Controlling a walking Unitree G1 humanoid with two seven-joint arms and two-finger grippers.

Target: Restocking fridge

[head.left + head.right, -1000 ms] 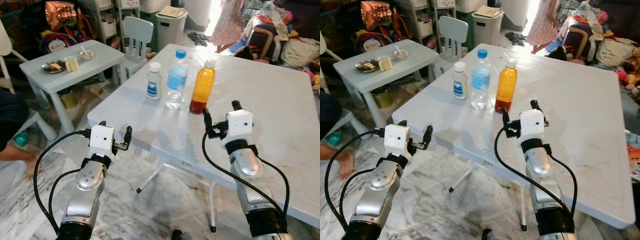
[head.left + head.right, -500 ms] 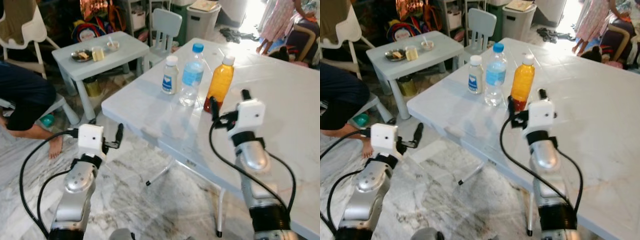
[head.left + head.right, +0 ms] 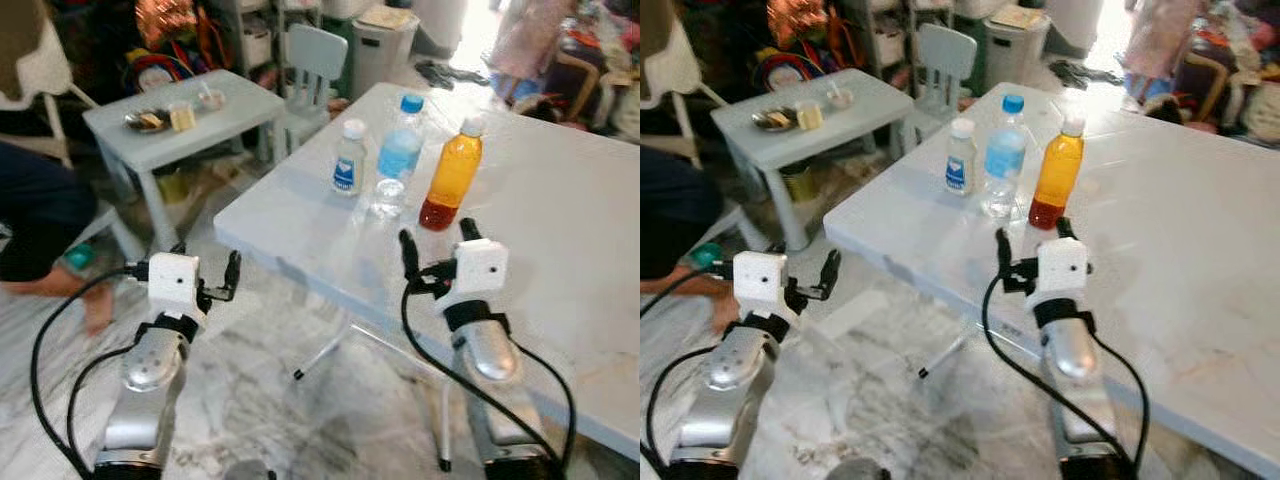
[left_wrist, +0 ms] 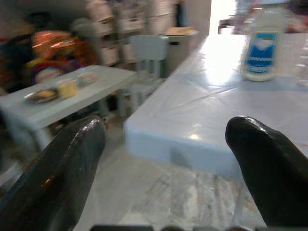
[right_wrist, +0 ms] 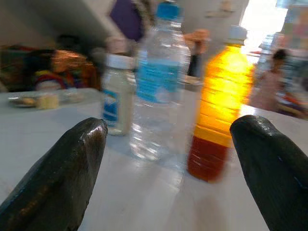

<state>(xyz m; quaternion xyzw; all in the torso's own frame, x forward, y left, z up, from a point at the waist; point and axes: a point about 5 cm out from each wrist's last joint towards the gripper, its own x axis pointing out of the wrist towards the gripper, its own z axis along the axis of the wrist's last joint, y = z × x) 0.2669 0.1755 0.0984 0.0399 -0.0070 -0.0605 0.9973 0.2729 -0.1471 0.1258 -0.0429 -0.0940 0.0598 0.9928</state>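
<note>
While the right gripper [image 3: 437, 240] hovers over the near edge of the large pale-blue folding table [image 3: 560, 220], its two black fingers stand wide apart and hold nothing. Just beyond it, three bottles stand upright in a row near the table's left corner: a small white-capped bottle with a blue label [image 3: 348, 158], a clear plastic water bottle with a blue cap [image 3: 396, 158], and an orange juice bottle with a white cap [image 3: 451, 176]. Off the table's left edge, above the marble floor [image 3: 260, 400], the left gripper [image 3: 205, 268] is also spread open and empty. A small grey children's table [image 3: 180, 112] carrying dishes stands further left.
</note>
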